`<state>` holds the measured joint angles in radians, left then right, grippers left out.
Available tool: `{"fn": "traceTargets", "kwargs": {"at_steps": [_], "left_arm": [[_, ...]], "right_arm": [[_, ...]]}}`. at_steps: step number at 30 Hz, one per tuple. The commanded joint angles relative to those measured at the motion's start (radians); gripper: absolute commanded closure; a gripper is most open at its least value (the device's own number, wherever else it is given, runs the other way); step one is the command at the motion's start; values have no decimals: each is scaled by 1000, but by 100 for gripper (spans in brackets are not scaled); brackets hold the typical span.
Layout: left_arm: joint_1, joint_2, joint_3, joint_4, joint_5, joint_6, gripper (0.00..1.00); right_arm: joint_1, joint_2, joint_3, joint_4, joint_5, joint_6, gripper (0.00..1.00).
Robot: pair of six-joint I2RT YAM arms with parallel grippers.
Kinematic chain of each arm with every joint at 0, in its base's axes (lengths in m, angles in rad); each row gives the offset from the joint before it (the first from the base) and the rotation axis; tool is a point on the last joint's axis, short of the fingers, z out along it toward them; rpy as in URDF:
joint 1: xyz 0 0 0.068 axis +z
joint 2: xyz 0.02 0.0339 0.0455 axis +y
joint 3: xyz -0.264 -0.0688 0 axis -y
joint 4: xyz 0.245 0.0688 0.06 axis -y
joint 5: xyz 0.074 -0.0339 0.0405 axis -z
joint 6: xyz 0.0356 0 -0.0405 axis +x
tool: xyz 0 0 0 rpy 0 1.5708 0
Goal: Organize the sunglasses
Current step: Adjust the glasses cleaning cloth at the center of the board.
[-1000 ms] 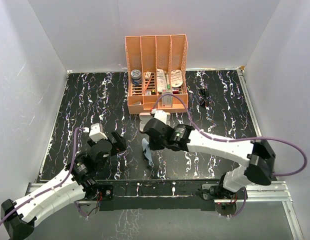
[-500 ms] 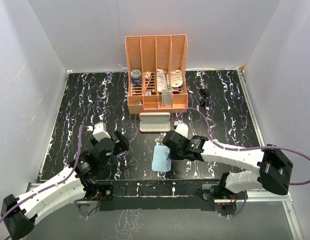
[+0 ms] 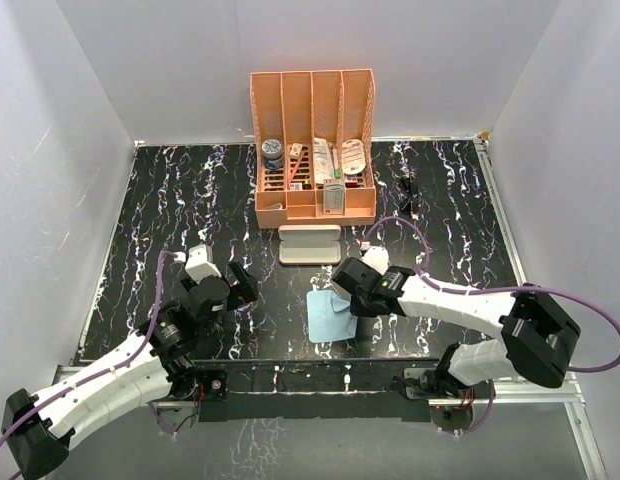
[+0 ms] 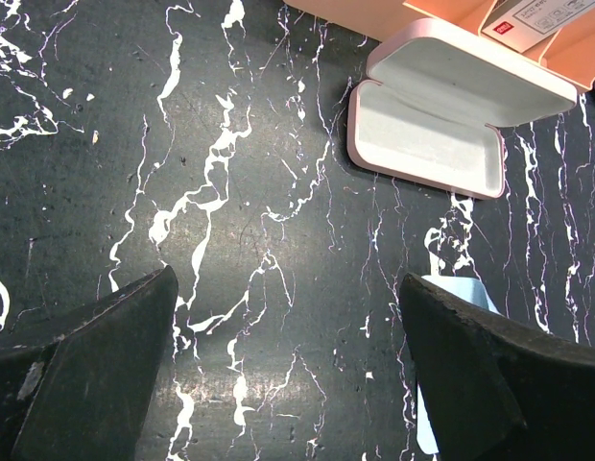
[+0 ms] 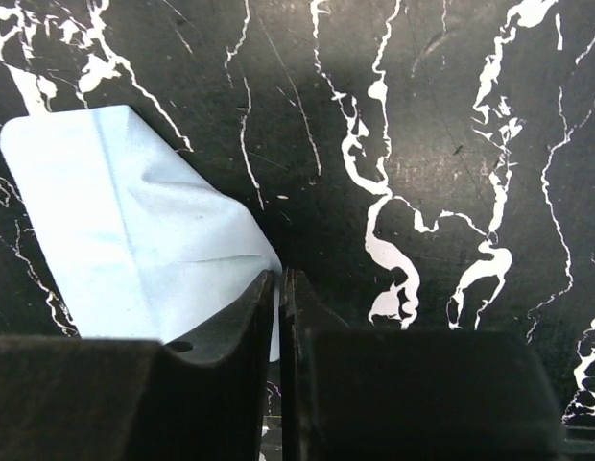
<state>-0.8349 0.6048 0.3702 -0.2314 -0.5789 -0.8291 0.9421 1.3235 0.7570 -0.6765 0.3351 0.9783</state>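
Note:
The sunglasses (image 3: pixel 409 193) lie small and black on the table at the back right, beside the orange organizer and far from both grippers. The pink case (image 3: pixel 310 243) (image 4: pixel 432 134) lies open in front of the organizer. A light blue cloth (image 3: pixel 328 315) (image 5: pixel 125 221) lies spread on the table at the front middle. My right gripper (image 3: pixel 343 302) (image 5: pixel 281 279) is at the cloth's right edge, its jaws shut on that edge. Left of the cloth, my left gripper (image 3: pixel 242 285) (image 4: pixel 288 375) hovers wide open over bare table with nothing in it.
An orange desk organizer (image 3: pixel 312 150) with several upright slots and small items stands at the back middle. White walls close in the table on three sides. A purple cable (image 3: pixel 400 225) loops above the right arm.
My right gripper carried the hanging cloth rightward from the front centre, and the cloth now lies spread on the table. The left arm shifted slightly.

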Motion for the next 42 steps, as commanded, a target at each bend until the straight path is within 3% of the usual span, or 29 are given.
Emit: {"fn": "traceTargets", "kwargs": {"at_steps": [1,3,9,15,27,42], "left_arm": [[-1,4,27,16,-1,13,1],[-1,8,26,18,-1,14,1],[-1,14,27,26,6,15,1],[-1,21,20,34,12,10,1],[-1,46,18,52,31,18,1],[-1,64,15,62,43,22,1]], "right_arm": [[-2,-6,17,-37,26,38,91],[-2,-21,20,-46,21,46,83],[-2,-59,45,-62,47,22,76],[0,-42,22,78,-85,-74,100],[-2,111,51,202,-115,-121,100],[-93,150,50,239,-66,-121,100]]}}
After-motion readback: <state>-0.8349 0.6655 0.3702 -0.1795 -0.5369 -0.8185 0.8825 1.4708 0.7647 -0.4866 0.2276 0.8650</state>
